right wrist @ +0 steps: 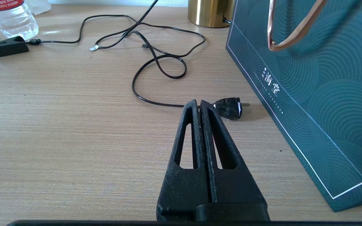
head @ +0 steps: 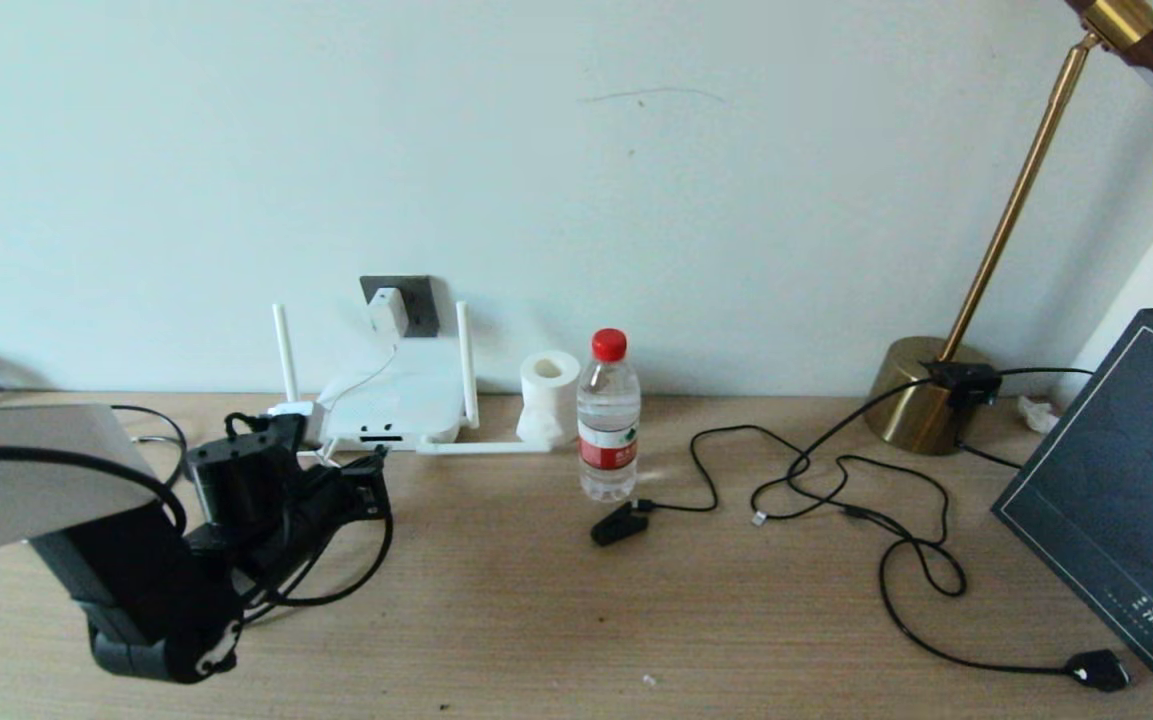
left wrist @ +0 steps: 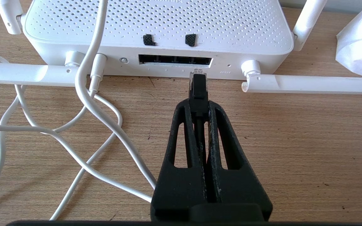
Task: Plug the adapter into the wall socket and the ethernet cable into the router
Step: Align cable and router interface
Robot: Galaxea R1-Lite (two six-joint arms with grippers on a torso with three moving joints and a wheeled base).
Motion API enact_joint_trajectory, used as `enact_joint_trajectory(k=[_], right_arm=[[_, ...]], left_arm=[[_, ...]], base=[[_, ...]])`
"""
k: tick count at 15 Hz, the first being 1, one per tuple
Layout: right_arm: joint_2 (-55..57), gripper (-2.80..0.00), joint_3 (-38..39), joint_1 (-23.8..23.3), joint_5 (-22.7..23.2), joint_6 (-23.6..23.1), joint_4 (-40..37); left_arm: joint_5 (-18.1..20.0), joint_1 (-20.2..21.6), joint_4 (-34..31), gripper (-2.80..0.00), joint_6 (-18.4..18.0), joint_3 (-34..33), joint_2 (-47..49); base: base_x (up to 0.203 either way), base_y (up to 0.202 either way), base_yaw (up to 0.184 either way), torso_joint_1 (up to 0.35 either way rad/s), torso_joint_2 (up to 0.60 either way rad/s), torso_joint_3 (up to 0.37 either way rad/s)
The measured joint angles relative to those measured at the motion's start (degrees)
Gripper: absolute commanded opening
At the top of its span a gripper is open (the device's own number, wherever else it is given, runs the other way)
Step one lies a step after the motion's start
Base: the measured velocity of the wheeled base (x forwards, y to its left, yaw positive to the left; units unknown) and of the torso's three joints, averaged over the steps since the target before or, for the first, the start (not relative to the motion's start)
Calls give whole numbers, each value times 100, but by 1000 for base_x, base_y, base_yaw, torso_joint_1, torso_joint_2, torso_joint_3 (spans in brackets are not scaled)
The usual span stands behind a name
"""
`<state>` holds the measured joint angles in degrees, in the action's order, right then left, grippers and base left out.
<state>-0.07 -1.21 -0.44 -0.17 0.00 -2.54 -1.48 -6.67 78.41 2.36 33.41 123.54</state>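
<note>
Left gripper (left wrist: 198, 103) pinching ethernet cable (left wrist: 197, 84) (level), facing router (left wrist: 155, 28)

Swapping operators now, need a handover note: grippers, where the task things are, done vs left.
Left gripper: shut on the ethernet cable, clear tip just short of the router port slot, near its right end, not yet in.
Right gripper: shut, empty, over bare table by the black plug and teal bag.
Adapter: already seated in the wall socket, its white cord running down to the router.
Done: adapter step.
Left: push the connector forward into a port, then release.
</note>
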Motion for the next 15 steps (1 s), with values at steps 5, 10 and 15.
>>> enact_joint_trajectory(k=[5,10,15], right_arm=[[0,-280,0,0,-1,0,0],[0,-280,0,0,-1,2,0],[0,-280,0,2,-1,0,0]], left_arm=[[8,-7,0,-280,-6,54,11],[3,-9,0,-280,-9,93,82],[2,-11,0,-280,-5,113,132]], base=[[0,0,0,0,0,0],[0,0,0,0,0,0],[0,0,0,0,0,0]])
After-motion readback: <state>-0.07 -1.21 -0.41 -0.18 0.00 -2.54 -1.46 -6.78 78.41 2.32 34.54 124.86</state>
